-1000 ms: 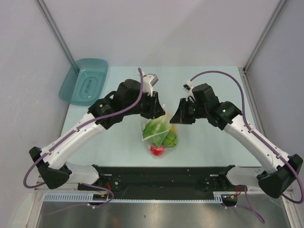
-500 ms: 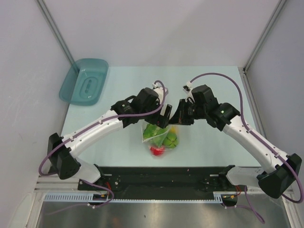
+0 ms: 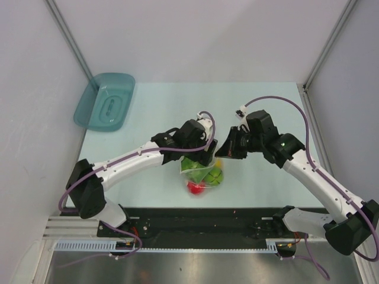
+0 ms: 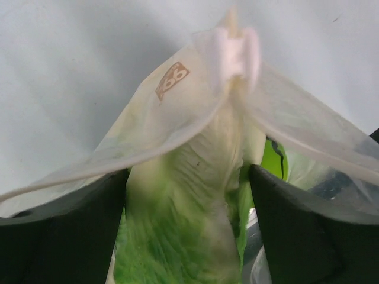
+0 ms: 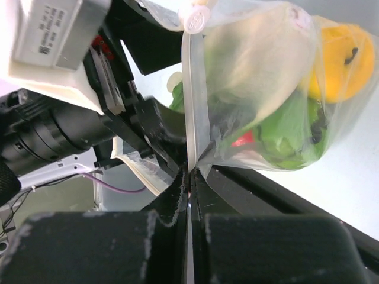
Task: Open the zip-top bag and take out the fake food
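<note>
Two grippers meet over the small clear plastic zip-top bag (image 3: 200, 171), at the middle of the pale table (image 3: 148, 106) toward its near edge. My right gripper (image 5: 189, 171) has its jaws pressed together on the bag's film edge. My left gripper (image 4: 188, 177) stands spread around the lettuce in the bag's open mouth. Inside I see a ruffled green lettuce leaf (image 4: 177, 236), a round yellow-orange fruit (image 5: 340, 56) and a small red piece (image 3: 195, 187).

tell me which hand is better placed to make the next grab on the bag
Left. The right hand is shut on the edge of the zip-top bag, so it should probably just hold. The left hand is open, its fingers either side of the lettuce, ready to close and pull.
</note>
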`<action>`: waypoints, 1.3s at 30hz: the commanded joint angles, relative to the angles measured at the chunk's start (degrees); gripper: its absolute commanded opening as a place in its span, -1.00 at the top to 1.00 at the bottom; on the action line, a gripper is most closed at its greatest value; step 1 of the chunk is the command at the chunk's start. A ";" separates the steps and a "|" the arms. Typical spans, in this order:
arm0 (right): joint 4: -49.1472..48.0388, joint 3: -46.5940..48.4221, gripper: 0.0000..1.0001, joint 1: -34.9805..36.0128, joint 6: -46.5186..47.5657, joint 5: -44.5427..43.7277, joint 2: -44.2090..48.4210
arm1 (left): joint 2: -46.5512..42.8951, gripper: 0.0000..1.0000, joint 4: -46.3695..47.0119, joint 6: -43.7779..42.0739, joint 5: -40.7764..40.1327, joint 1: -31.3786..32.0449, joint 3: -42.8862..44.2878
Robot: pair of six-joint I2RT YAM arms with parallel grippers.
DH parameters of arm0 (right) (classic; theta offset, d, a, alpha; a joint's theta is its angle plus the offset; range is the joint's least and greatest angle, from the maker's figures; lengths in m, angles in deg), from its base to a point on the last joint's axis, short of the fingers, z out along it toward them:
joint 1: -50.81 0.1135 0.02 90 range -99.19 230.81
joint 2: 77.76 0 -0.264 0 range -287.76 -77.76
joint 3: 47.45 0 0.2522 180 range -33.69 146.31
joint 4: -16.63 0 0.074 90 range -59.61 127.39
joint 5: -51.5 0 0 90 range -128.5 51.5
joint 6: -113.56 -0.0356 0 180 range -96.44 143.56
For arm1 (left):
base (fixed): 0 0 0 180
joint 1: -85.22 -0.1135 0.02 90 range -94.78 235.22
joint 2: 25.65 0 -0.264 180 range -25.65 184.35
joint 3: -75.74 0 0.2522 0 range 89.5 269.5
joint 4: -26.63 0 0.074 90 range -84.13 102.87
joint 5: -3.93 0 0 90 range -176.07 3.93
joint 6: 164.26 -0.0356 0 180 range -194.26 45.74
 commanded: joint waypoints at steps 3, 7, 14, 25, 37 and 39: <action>-1.63 -2.10 1.00 -0.16 -0.87 0.33 2.85 | -0.16 -0.25 2.40 1.57 1.31 0.31 -0.91; -0.49 -2.63 1.00 -0.16 0.54 -0.55 2.85 | -2.62 0.44 0.30 2.28 1.57 0.31 1.10; 1.18 -0.62 1.00 -0.51 2.21 -5.29 2.76 | -11.05 1.00 -2.26 2.98 7.09 0.74 1.47; 3.99 2.91 1.00 -6.13 7.04 -3.90 0.65 | -29.77 1.00 9.15 5.88 11.85 3.38 -13.46; 3.29 3.60 1.00 -3.94 8.10 4.01 1.18 | -28.05 1.00 27.00 14.84 -5.16 3.29 -7.35; 4.16 3.87 1.00 -4.46 7.93 4.36 1.09 | -26.63 1.00 27.62 17.29 -6.77 1.98 -5.14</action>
